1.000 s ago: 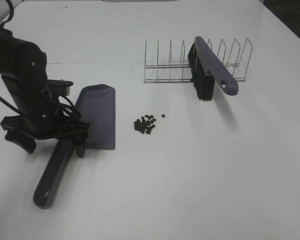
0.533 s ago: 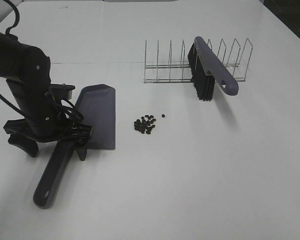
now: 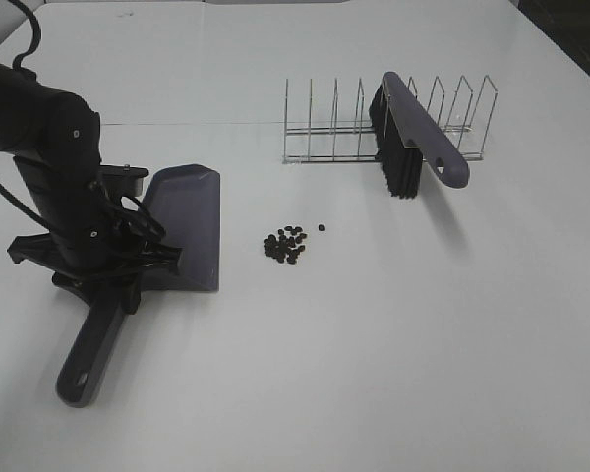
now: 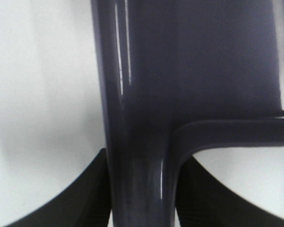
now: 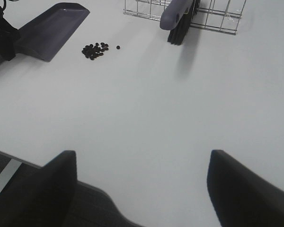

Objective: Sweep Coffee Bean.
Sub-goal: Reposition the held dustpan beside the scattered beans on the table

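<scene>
The left tool (image 3: 106,288) has pinched the pan (image 3: 187,221) by its handle and nudged it toward 9 o'clock, ready to scoop. The beans (image 3: 286,246) lie on the counter (image 3: 393,354) at its 3 o'clock. The right tool (image 5: 142,156) gapes, empty.

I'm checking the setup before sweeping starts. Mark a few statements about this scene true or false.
1. The brush sits in the wire rack. True.
2. The coffee beans lie inside the dustpan. False: they lie on the table, beside the pan's edge and apart from it.
3. The left gripper clamps the dustpan's handle. True.
4. The right gripper holds the brush. False: it is open, empty and far from the brush.
</scene>
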